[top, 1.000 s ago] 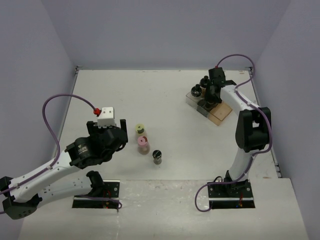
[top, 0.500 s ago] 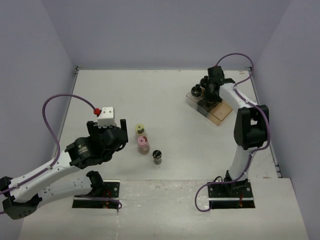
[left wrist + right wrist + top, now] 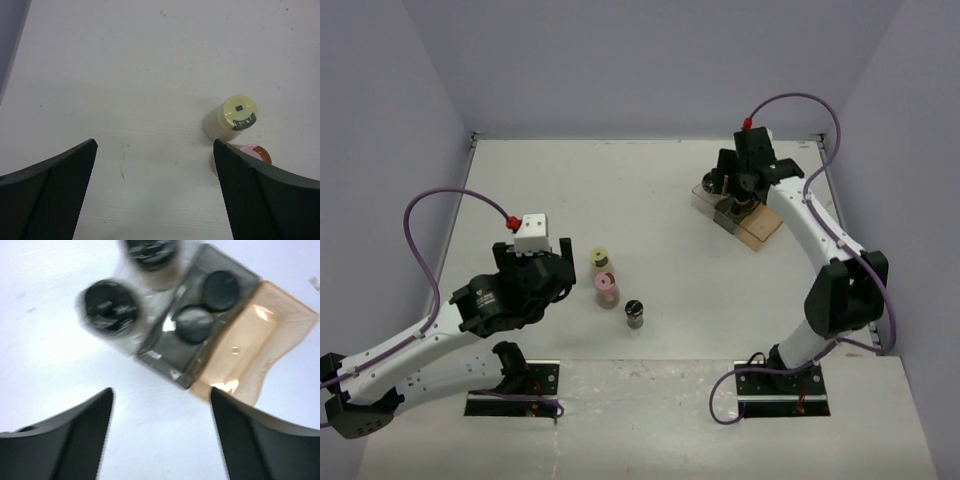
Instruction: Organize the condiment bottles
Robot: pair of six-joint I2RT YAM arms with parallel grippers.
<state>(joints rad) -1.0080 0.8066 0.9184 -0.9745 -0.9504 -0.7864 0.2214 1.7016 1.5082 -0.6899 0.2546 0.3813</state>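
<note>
Two round dark-capped jars (image 3: 194, 324) inside glossy, clear rectangular plastic tray (image 3: 270, 340)

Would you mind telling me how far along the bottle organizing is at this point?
Done: two small jars stand in the tray, two larger jars at its end. In hand: nothing; the right gripper hangs open over the tray, the left gripper open by the yellow jar. Left: yellow jar, pink jar and dark jar, out on the table.
</note>
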